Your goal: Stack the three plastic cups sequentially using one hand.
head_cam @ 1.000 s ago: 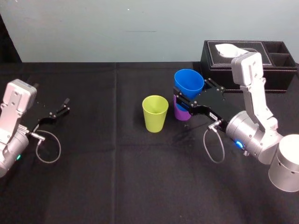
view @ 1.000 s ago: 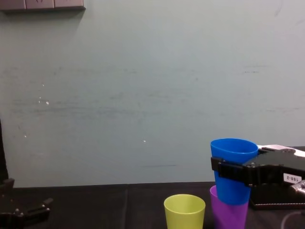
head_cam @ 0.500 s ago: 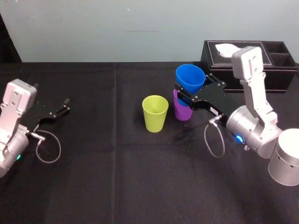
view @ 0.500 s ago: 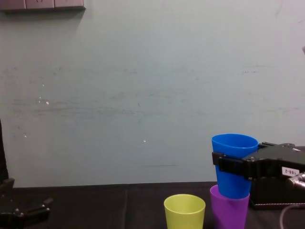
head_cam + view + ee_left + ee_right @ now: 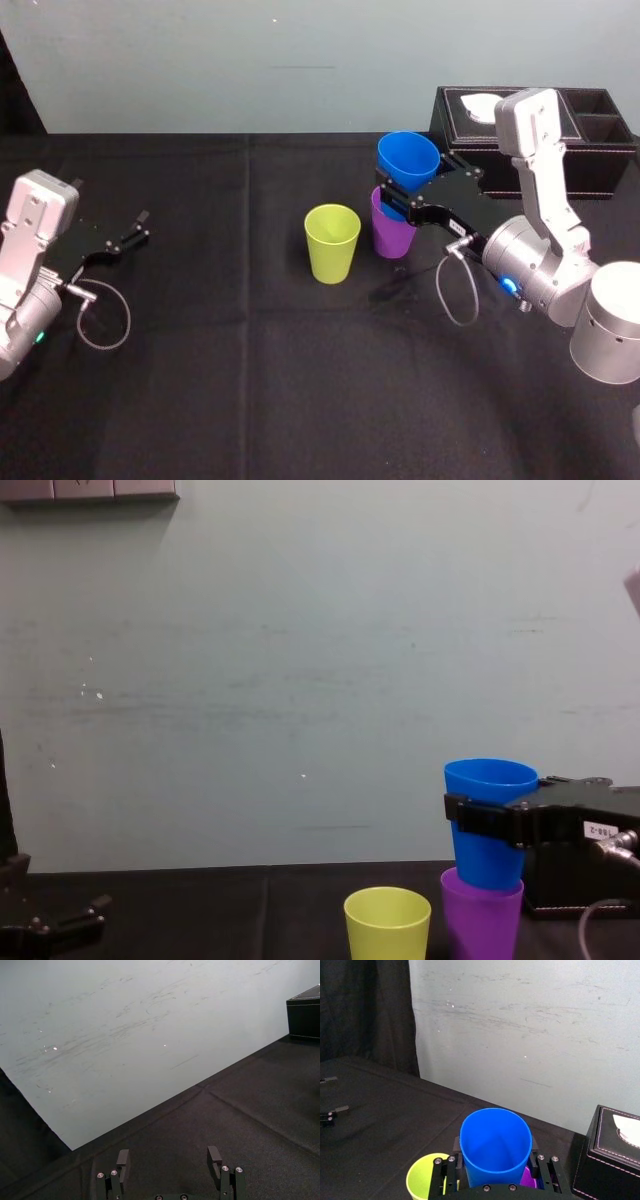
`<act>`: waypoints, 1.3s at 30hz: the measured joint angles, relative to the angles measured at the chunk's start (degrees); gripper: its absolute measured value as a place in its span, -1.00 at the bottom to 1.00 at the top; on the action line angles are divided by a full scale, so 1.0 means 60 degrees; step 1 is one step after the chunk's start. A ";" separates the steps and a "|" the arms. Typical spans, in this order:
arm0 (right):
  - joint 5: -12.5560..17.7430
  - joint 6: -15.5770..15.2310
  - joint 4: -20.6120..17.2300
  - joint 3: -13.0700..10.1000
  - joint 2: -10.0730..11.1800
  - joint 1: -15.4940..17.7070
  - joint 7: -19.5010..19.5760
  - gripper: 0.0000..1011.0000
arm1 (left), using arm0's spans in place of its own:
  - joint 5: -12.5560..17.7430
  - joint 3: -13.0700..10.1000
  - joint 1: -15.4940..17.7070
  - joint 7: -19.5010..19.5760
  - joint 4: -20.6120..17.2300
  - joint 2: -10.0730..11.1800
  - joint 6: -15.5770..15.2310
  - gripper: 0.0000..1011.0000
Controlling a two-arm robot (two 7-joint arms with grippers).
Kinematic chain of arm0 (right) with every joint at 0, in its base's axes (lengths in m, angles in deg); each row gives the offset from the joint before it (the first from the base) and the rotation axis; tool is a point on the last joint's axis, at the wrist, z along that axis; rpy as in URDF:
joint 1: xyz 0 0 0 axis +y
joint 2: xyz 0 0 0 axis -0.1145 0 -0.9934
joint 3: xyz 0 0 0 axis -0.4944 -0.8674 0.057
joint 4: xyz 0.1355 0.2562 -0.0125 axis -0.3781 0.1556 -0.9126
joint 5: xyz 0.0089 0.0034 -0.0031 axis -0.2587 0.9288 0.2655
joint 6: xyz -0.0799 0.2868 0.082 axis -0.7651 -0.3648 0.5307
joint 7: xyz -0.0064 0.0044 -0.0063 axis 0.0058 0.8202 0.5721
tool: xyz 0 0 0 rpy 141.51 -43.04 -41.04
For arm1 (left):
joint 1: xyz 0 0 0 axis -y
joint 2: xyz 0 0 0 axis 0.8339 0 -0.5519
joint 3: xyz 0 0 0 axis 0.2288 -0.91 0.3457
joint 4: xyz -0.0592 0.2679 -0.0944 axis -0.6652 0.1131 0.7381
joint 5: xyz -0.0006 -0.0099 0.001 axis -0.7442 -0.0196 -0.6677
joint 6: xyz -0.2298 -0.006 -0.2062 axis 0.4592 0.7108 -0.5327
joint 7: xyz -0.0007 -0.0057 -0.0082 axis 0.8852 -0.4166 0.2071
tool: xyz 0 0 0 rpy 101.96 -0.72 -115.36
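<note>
Stacking drill: we are watching right gripper point(image 5: 412, 185) clamping blue cup point(image 5: 407, 158), its base held just above purple cup point(image 5: 392, 235); yellow-green cup point(image 5: 332, 243) standing just beside; left gripper point(image 5: 124, 237) idling, jaws apart.

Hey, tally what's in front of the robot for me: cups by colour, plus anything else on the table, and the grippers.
Purple tapered plastic cup: 1
Blue tapered plastic cup: 1, in the right gripper, base above the purple cup's mouth
Yellow-green tapered plastic cup: 1
Black tissue box: 1
Black two-jawed grippers: 2, left gripper open, idle at the left
Total: 6
</note>
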 joint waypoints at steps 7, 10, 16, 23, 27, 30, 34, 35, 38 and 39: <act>-0.0004 -0.0011 0.0201 0.0017 -0.0075 -0.0229 0.0035 0.43 | 0.0000 0.0000 0.0000 0.0000 0.0000 0.0000 0.0000 1.00; -0.0012 -0.0014 0.0295 0.0020 -0.0109 -0.0328 0.0053 0.43 | 0.0000 0.0000 0.0000 0.0000 0.0000 0.0000 0.0000 1.00; -0.0030 -0.0037 0.0433 0.0012 -0.0167 -0.0437 0.0089 0.43 | -0.0001 0.0000 0.0000 0.0000 0.0000 0.0000 0.0000 1.00; -0.0046 -0.0118 0.0485 -0.0002 -0.0198 -0.0466 0.0129 0.43 | -0.0001 0.0000 0.0000 0.0000 0.0000 0.0000 0.0000 1.00; -0.0065 -0.0127 0.0542 -0.0023 -0.0241 -0.0483 0.0185 0.43 | -0.0001 0.0000 0.0000 0.0000 0.0000 0.0000 0.0000 1.00; -0.0076 -0.0127 0.0578 -0.0032 -0.0262 -0.0510 0.0197 0.43 | 0.0000 0.0000 -0.0001 0.0000 0.0000 0.0000 0.0000 1.00; -0.0092 -0.0127 0.0619 -0.0037 -0.0278 -0.0534 0.0198 0.43 | 0.0000 0.0000 0.0000 -0.0001 0.0000 0.0000 0.0000 1.00; -0.0106 -0.0124 0.0629 -0.0040 -0.0285 -0.0540 0.0198 0.43 | 0.0000 0.0000 -0.0001 0.0000 0.0000 0.0000 0.0000 1.00; -0.0133 -0.0107 0.0663 -0.0042 -0.0302 -0.0560 0.0206 0.43 | 0.0000 0.0000 0.0000 0.0000 0.0000 0.0000 0.0000 1.00; -0.0139 -0.0106 0.0687 -0.0044 -0.0311 -0.0572 0.0210 0.43 | 0.0000 0.0000 0.0000 0.0000 0.0000 0.0000 0.0000 1.00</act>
